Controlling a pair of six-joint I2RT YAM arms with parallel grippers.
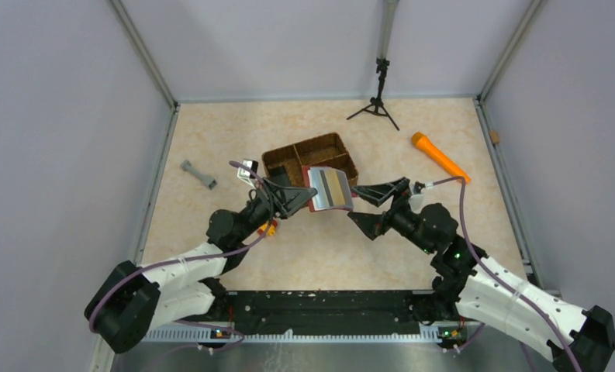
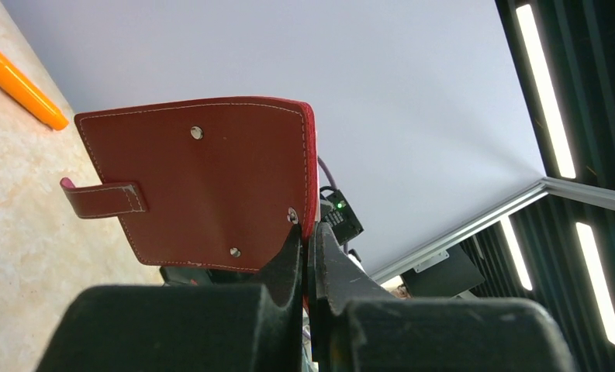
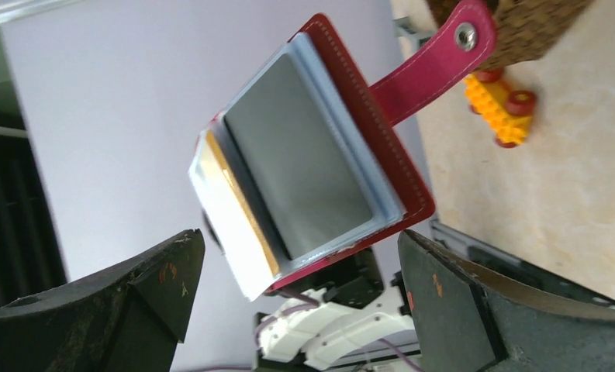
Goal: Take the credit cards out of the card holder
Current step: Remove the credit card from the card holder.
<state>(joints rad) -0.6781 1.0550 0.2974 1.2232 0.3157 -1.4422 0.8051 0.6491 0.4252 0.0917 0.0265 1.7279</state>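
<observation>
One card holder (image 1: 329, 190) is up off the worktop (image 1: 304, 256), clenched in the left pincer (image 2: 310, 248) by one bottom corner. It is folded open, and its inside faces the right arm. On the red back I count three metal studs, plus one strap tab with a single snap sticking out sideways.

Inside there are two cards. One dark grey card (image 3: 296, 163) sits flat in the pale blue pocket. One tan-gold card (image 3: 242, 201) shows as a broad band beside it.

The right pincer (image 3: 300, 240) is spread wide and gripping nothing, with one finger either side of the holder's lower end. There are small orange marks on those fingers, too blurred to read.

Down on the worktop I count one wicker divided basket (image 1: 300, 145), one yellow toy car (image 3: 498, 105) with red wheels, one orange marker-like stick (image 1: 440, 156), one grey dumbbell-shaped piece (image 1: 198, 175) and one small black tripod (image 1: 378, 101).
</observation>
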